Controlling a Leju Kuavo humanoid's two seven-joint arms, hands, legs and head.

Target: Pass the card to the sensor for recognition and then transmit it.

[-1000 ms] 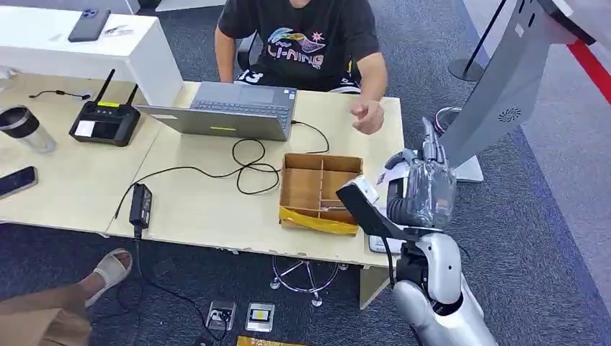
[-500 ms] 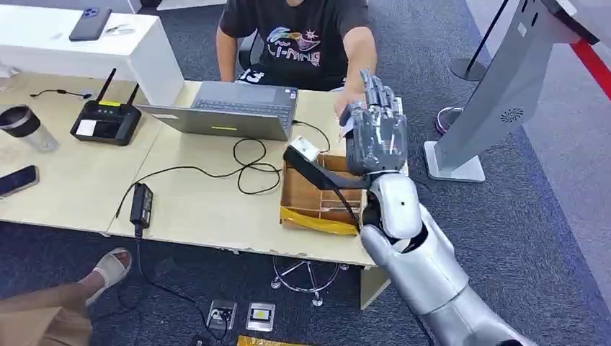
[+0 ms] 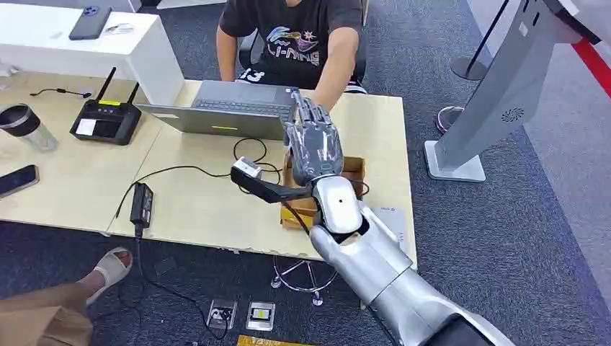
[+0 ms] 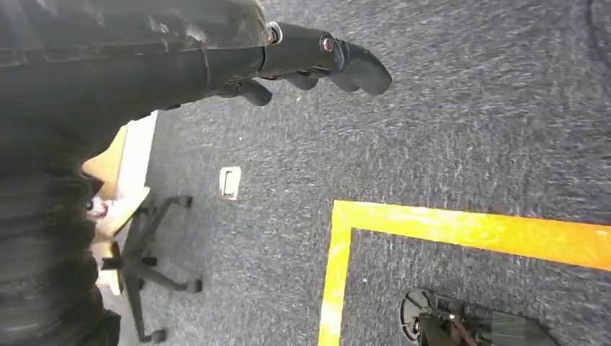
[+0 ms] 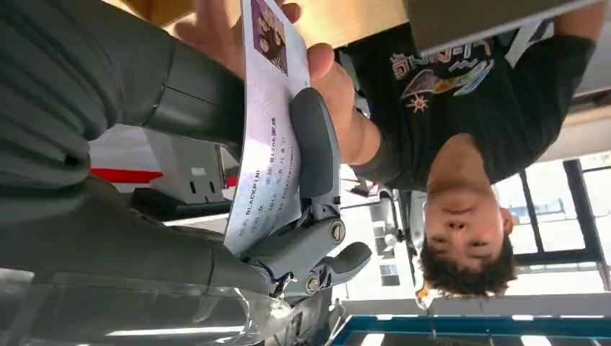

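My right hand (image 3: 313, 148) is raised over the table (image 3: 194, 209), between the laptop (image 3: 230, 108) and the cardboard box (image 3: 353, 167). In the right wrist view it pinches a white printed card (image 5: 270, 130) between thumb and fingers (image 5: 317, 151). A seated person's hand (image 5: 331, 79) grips the card's far end. The person's arm (image 3: 335, 65) reaches down to my hand, whose back hides the card in the head view. The grey sensor kiosk (image 3: 504, 94) stands on the floor at the right. My left hand (image 4: 317, 61) hangs over the carpet, holding nothing, fingers loosely extended.
A black router (image 3: 106, 121), a cup (image 3: 25, 128), a phone (image 3: 16, 180) and a power adapter (image 3: 140, 204) with looping cables lie on the tables at the left. A flat white item (image 3: 389, 216) lies by the table's right edge. Someone's sandalled foot (image 3: 108, 268) is at lower left.
My right arm has swung left with the card, from beside the kiosk across the box to the laptop. The person's hand has reached forward and taken hold of the card.
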